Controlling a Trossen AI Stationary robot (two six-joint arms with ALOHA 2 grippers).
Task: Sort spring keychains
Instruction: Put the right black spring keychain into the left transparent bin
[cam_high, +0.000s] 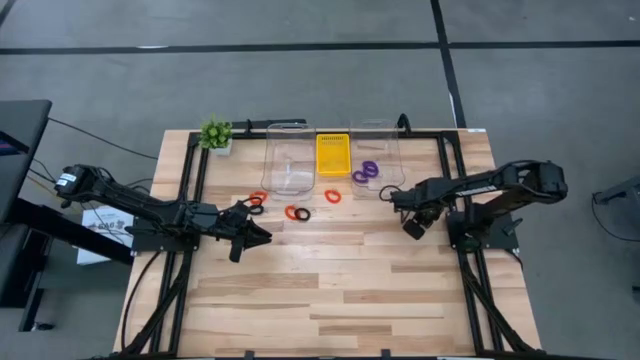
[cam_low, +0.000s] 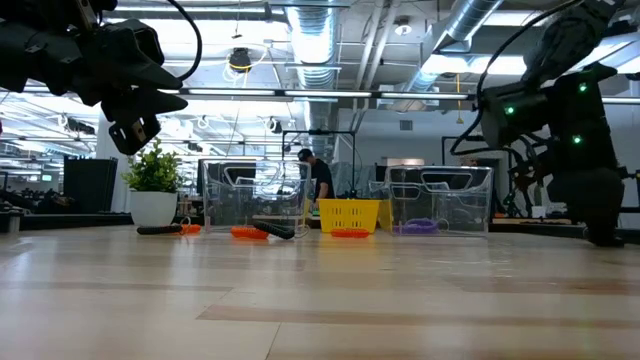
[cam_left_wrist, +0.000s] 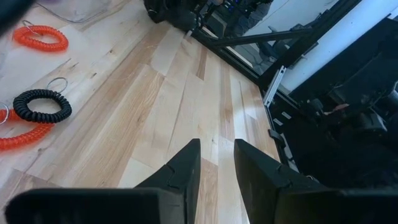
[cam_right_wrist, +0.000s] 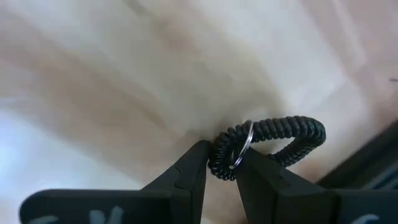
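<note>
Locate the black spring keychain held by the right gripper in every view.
High view: hidden under the right gripper.
Low view: cannot make it out.
Left wrist view: not in it; the black coil there is another one.
Right wrist view: pinched between the fingers, low centre.
Shared landmark: the light wooden table.

No text, label, brand or number can be read in any of the views. A white sheet (cam_high: 103, 222) with dark print lies beside the table under the left arm in the high view, but its print is too small to make out.
</note>
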